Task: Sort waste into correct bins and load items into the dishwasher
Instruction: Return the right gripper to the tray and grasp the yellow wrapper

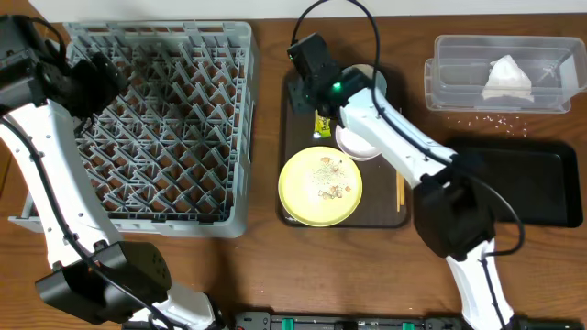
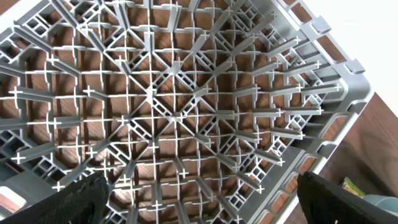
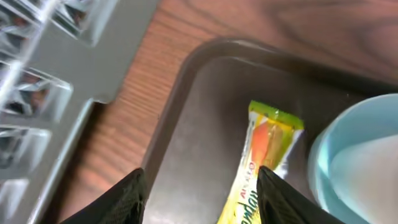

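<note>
My right gripper [image 1: 313, 90] [image 3: 202, 199] is open and empty, low over the far left corner of the brown tray [image 1: 295, 174]. The green-and-yellow snack wrapper [image 1: 323, 124] [image 3: 264, 158] lies on the tray, under my right finger. The light blue bowl [image 3: 354, 155] sits beside it, mostly hidden by the arm in the overhead view. A white bowl [image 1: 355, 144], the pale yellow plate [image 1: 320, 186] with food crumbs and the chopsticks [image 1: 400, 192] are on the tray. My left gripper [image 1: 87, 78] [image 2: 199, 199] is open and empty above the grey dish rack [image 1: 165, 119] [image 2: 186, 106]. I cannot make out the white cup.
The clear tub [image 1: 500, 92] at the back right holds the white napkin [image 1: 507, 81]. Pale crumbs [image 1: 486, 119] lie on the table in front of it. The black tray [image 1: 523, 183] lies at the right. The rack's edge [image 3: 56, 50] is close left of the brown tray [image 3: 205, 118].
</note>
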`<state>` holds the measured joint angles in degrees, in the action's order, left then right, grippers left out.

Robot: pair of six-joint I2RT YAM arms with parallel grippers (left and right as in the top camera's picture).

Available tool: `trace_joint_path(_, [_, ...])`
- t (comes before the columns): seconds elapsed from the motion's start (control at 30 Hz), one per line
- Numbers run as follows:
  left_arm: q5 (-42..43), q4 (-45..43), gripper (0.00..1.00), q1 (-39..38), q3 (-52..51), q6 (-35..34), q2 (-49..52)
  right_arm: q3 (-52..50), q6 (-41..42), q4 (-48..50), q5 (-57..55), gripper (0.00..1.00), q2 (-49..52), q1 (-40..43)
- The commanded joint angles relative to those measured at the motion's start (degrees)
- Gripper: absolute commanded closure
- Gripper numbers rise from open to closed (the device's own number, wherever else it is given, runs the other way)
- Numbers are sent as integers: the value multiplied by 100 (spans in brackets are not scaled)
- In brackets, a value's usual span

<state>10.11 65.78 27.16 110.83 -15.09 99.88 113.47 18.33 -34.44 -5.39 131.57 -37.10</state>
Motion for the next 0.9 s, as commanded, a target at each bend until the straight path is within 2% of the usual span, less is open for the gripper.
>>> trace_joint_path(0.0, [-33,17,2,-11,-24,-24,9,7,179,-28,-498,45,479,-122])
trace_joint_path(0.43, [-33,17,2,-11,-24,-24,9,4,177,-125,-984,55,1003,-170])
trace_joint_path(0.57, [-33,17,2,-11,-24,-24,9,4,175,-138,-988,71,1012,-170])
trace_joint_path(0.63, [-33,17,2,-11,-24,-24,9,4,177,-138,-986,77,1012,-170])
trace_joint_path(0.87, [-33,17,2,-11,-24,-24,9,4,175,-160,-986,77,1176,-170])
